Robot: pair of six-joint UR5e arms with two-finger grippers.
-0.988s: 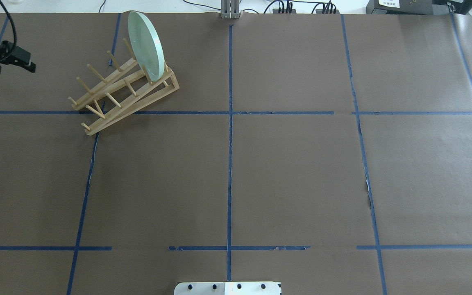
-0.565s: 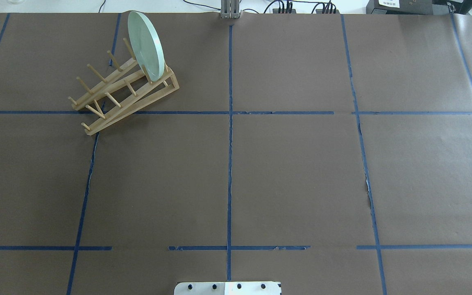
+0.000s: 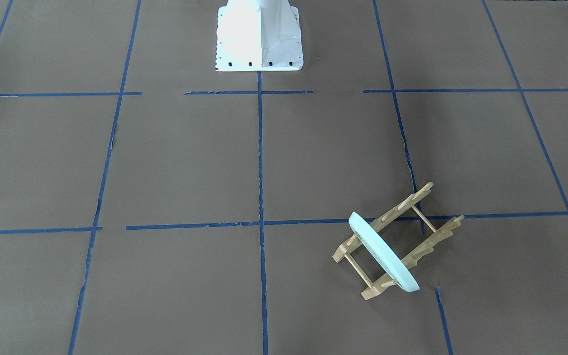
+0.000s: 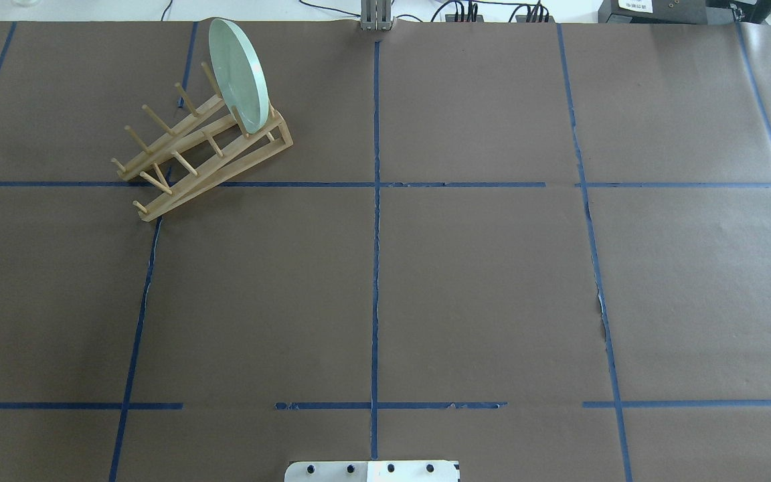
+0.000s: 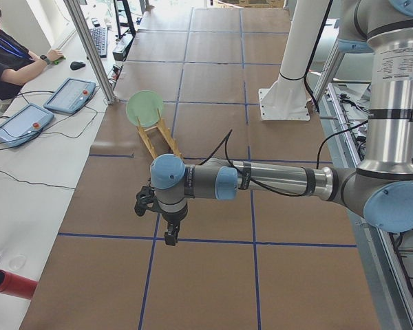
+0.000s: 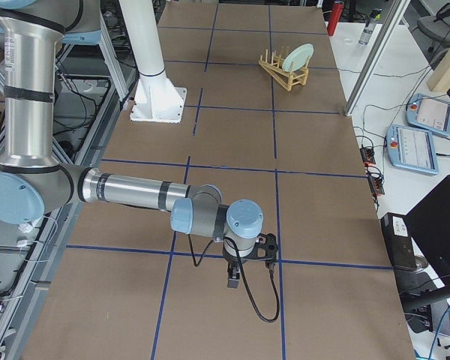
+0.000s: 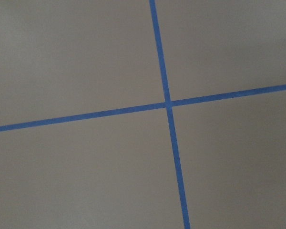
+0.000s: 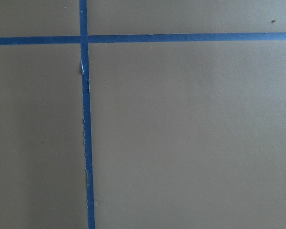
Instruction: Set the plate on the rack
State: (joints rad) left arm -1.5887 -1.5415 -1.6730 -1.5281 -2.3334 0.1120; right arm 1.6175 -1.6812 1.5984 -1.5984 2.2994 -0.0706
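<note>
Standing in rack (image 4: 225,150): plate (image 4: 238,73) | left hand (image 5: 170,236), right hand (image 6: 233,279) well apart | grip: cannot tell

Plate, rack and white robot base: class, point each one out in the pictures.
plate (image 4: 238,73), overhead view, centre of its face.
rack (image 4: 188,193), overhead view, lower end of its near rail.
white robot base (image 3: 259,39), front-facing view, middle of the pedestal.

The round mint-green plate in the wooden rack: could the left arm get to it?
Probably yes: only bare brown paper separates the left claw from the mint-green plate in the wooden rack.
</note>
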